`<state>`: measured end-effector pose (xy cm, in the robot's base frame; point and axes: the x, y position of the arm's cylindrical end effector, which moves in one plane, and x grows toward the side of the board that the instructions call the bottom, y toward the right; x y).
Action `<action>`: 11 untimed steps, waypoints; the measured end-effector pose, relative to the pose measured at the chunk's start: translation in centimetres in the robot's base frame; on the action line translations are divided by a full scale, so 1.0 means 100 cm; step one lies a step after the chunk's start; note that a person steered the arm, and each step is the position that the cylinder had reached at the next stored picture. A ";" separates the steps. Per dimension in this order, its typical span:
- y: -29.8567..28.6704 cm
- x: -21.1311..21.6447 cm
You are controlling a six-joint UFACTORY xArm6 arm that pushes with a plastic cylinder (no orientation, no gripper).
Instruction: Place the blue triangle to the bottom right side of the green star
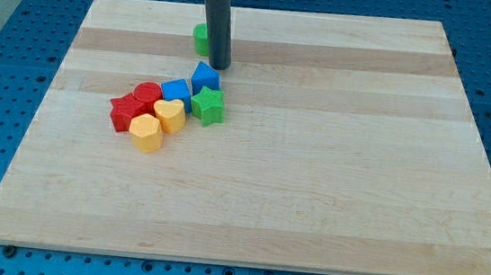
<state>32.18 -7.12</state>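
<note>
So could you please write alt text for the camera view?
My tip hangs just behind the blue triangle, which touches the green star below it. Red, yellow and blue blocks cluster left; a green block sits behind the rod.

Dark straight rod runs off the view's top edge, upper mount cut off. Rod hides the right part of the small green block (200,38) behind it; shape looks like a cylinder. Red round block (147,93) partly covered by the red star-like block (124,112) and yellow heart-shaped block (171,114). Blue cube-like block (176,89) partly hidden behind yellow heart-shaped block. Blue perforated table (5,6) cut by all edges.
</note>
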 end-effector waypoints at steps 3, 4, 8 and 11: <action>-0.066 0.034; -0.008 0.043; 0.113 0.075; 0.093 0.129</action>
